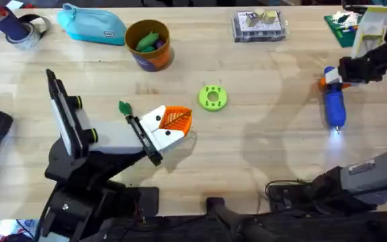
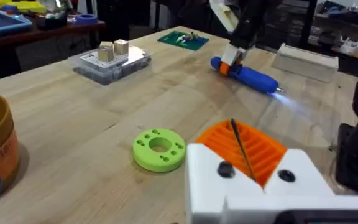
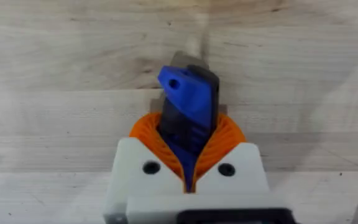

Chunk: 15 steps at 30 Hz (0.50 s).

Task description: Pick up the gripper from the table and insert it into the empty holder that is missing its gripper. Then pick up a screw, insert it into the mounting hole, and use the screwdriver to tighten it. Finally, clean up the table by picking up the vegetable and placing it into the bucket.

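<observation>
Wooden tabletop (image 1: 261, 141) carries the screwdriver (image 1: 334, 105) near its right edge, clamped by the right gripper (image 1: 332, 79); left gripper (image 1: 177, 126) pinched together, empty.

Overhead looks down over table (image 1: 261, 154); left wrist low, oblique; right wrist close, straight down; all share screwdriver (image 1: 333, 106).

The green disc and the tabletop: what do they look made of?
The green disc looks like matte plastic, probably 3D-printed: uniform bright colour, crisp moulded holes, no shine. The table looks like light butcher-block wood with a smooth sealed finish: parallel plank seams and grain run across it.
</observation>
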{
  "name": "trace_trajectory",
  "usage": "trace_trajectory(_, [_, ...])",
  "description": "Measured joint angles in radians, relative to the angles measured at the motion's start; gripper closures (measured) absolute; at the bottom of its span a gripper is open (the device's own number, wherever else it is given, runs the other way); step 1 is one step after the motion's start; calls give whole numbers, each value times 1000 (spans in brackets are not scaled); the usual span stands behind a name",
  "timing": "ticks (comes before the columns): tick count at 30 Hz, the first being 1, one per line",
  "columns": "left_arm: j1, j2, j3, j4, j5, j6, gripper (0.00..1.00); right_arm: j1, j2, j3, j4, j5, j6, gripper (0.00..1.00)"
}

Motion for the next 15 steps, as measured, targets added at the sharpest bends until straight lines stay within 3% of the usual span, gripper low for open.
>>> trace_trajectory(15, [0,0,0,0,0,0,985,1,-19,28,8,-3,61,977])
